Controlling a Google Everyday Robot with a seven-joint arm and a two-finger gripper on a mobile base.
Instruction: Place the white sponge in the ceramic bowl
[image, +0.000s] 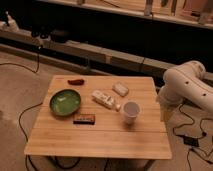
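Dim workshop-ish room with a long low shelf (100, 52) along the back wall and cables on the concrete floor. Front and centre is a wooden table (100, 139). The white robot arm (187, 87) sits off its right edge. On the left of the table there's the ceramic bowl (65, 102), green and glossy. A white cup (131, 111) stands right of the middle, with a longer white bottle (103, 98) between them. The white sponge (120, 89) lies behind the cup, well apart from the bowl. The claw (167, 115) hangs just beside the table's right edge, spread wide, holding nothing.
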